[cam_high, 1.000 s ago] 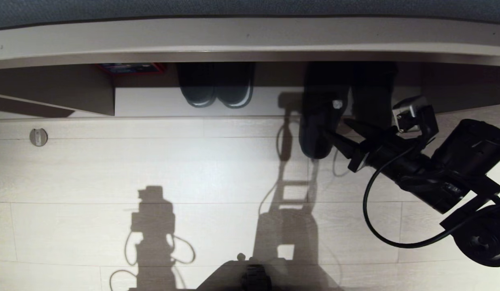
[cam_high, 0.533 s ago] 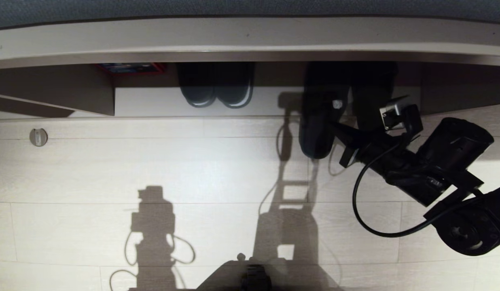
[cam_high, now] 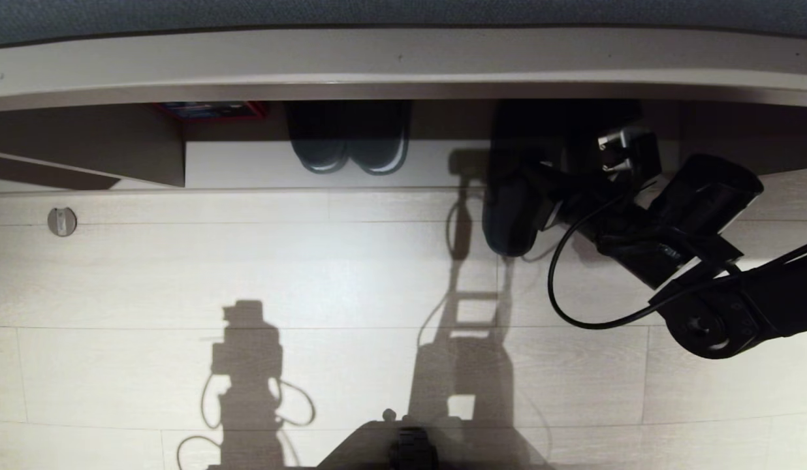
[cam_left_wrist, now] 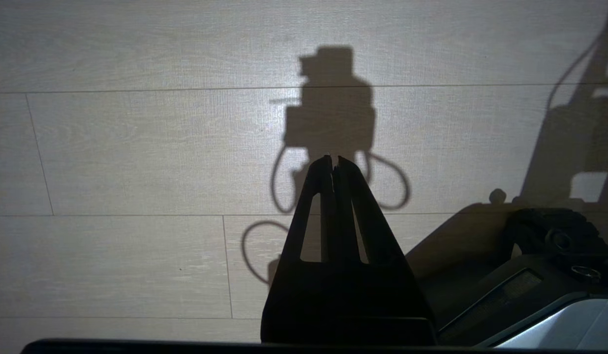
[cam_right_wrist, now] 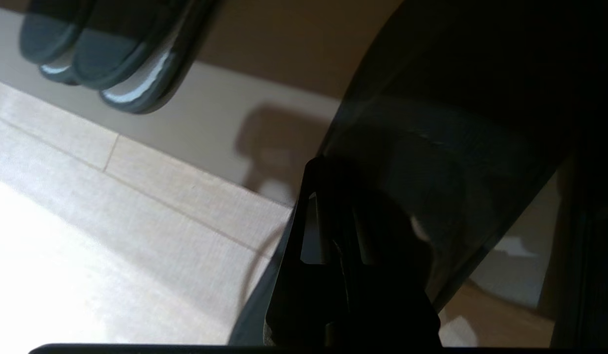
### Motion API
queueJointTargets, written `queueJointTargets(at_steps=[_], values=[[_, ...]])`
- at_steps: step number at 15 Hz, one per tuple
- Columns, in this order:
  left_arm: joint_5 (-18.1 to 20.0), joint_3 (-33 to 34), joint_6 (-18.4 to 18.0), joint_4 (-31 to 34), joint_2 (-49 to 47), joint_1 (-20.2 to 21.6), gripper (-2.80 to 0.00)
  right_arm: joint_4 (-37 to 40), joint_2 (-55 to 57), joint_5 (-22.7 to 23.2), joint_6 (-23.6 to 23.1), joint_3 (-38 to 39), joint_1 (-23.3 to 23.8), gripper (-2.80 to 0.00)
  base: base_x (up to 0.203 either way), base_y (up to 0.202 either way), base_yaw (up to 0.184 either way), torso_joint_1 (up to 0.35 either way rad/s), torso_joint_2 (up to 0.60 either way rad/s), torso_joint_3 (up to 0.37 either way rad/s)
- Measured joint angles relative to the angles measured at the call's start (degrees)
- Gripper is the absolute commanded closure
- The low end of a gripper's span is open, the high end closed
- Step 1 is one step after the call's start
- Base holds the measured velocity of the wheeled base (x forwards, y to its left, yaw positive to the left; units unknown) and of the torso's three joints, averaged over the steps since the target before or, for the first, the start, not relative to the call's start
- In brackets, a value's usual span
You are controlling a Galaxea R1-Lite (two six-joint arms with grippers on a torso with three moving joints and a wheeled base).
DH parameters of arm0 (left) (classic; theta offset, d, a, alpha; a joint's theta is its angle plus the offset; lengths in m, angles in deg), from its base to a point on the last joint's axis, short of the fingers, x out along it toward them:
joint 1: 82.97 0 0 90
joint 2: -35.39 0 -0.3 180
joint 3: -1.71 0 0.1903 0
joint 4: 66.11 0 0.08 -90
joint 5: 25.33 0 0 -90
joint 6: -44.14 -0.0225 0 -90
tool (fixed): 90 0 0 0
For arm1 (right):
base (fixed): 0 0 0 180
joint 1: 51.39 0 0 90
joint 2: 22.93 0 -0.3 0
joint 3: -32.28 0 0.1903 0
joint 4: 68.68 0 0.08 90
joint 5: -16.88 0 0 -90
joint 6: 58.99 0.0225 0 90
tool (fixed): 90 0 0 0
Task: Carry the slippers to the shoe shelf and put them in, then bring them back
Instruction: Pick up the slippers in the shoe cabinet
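One dark slipper (cam_high: 508, 222) lies half out of the shoe shelf (cam_high: 247, 166), its end on the floor. The other slipper (cam_high: 573, 140) sits deeper in the shadowed compartment, partly hidden by my right arm. My right gripper (cam_high: 535, 172) is shut and its tip lies over the near slipper's upper side. In the right wrist view the shut right gripper (cam_right_wrist: 323, 166) presses close against the slipper (cam_right_wrist: 456, 147), and I see nothing between the fingers. My left gripper (cam_left_wrist: 333, 160) hangs shut over bare floor, out of the head view.
A closed-toe dark pair with glossy pale rims (cam_high: 348, 147) stands in the shelf to the left. A red box (cam_high: 211, 109) lies further left. A round fitting (cam_high: 62, 221) sits in the floor. My right arm's black cable (cam_high: 560, 300) loops over the floorboards.
The right gripper's fingers went from open to shut. The arm then reached further toward the shelf, over the near slipper. The slipper itself has not shifted.
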Motion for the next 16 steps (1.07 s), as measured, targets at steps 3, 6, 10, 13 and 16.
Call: queueJointTargets(at_steps=[3,6,10,13,16], values=[[0.00,0.00,0.09,0.00,0.00,0.02,0.00,0.11,1.66,0.00,-0.11,-2.69,0.61,0.00,0.000,0.000,0.000,0.000,0.00,0.000],[0.01,0.00,0.09,0.00,0.00,0.00,0.00,0.15,2.48,0.00,-0.13,-4.13,0.80,0.00,0.000,0.000,0.000,0.000,0.00,0.000],[0.00,0.00,0.07,0.00,0.00,-0.02,0.00,2.27,2.43,0.45,-0.23,-7.37,1.77,0.00,0.000,0.000,0.000,0.000,0.00,0.000],[0.00,0.00,0.08,0.00,0.00,-0.02,0.00,2.52,2.20,0.84,-0.32,-7.96,2.44,0.00,0.000,0.000,0.000,0.000,0.00,0.000],[0.00,0.00,0.09,0.00,0.00,-0.02,0.00,2.91,2.21,1.76,-0.32,-8.93,3.15,0.00,0.000,0.000,0.000,0.000,0.00,0.000]])
